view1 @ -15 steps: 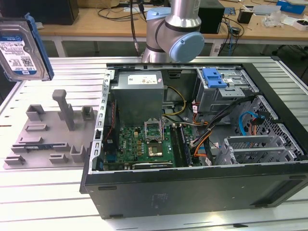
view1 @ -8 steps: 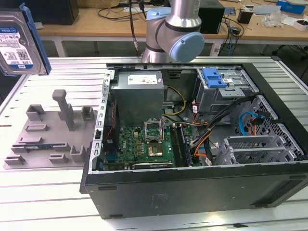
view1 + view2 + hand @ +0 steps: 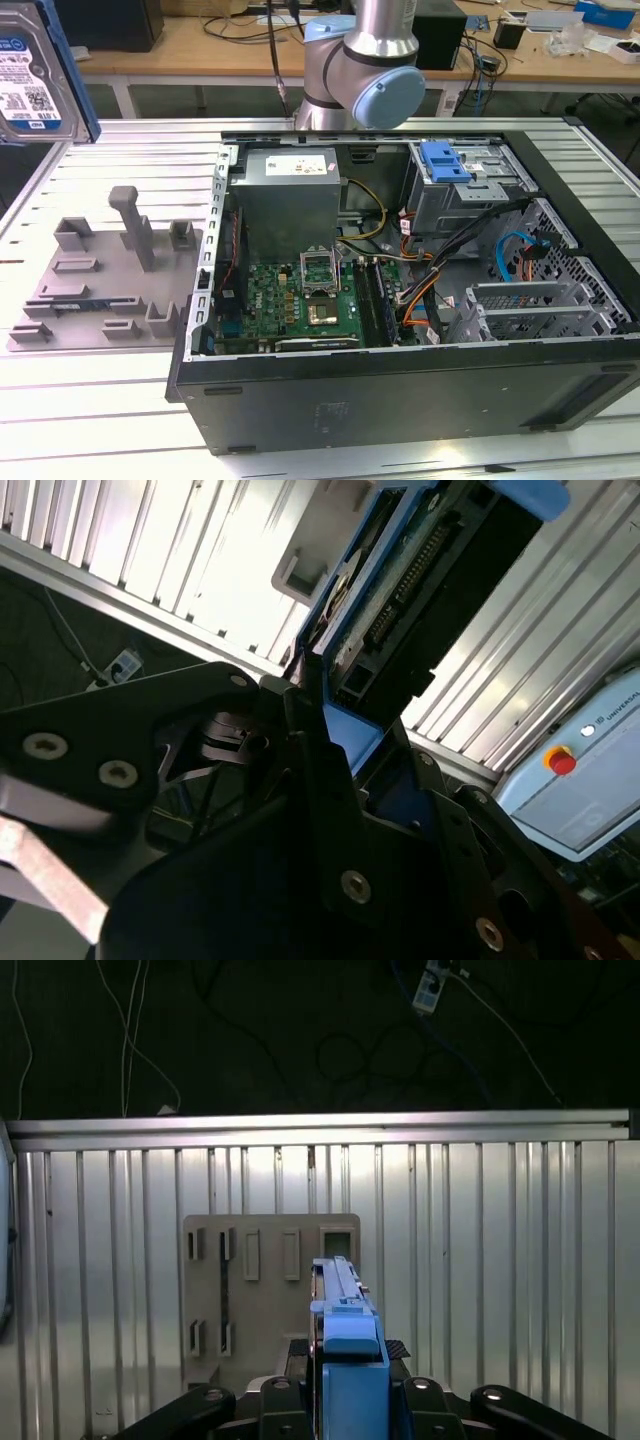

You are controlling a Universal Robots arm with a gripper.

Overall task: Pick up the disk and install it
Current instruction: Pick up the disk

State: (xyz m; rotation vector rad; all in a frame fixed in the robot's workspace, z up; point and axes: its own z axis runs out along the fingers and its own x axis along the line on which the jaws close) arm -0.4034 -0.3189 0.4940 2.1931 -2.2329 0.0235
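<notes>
Blue-framed disk (image 3: 345, 1345) edge-on in gripper (image 3: 345, 1388)

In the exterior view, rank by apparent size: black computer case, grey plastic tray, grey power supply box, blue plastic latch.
Largest to smallest:
black computer case
grey plastic tray
grey power supply box
blue plastic latch

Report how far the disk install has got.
Done: the disk is picked up and hangs above the table, clear of the grey holder tray. In hand: in both wrist views the gripper is clamped on the disk's blue carrier. Left: the disk is not yet in the open computer case; it hangs off to the exterior view's left of the case.
</notes>
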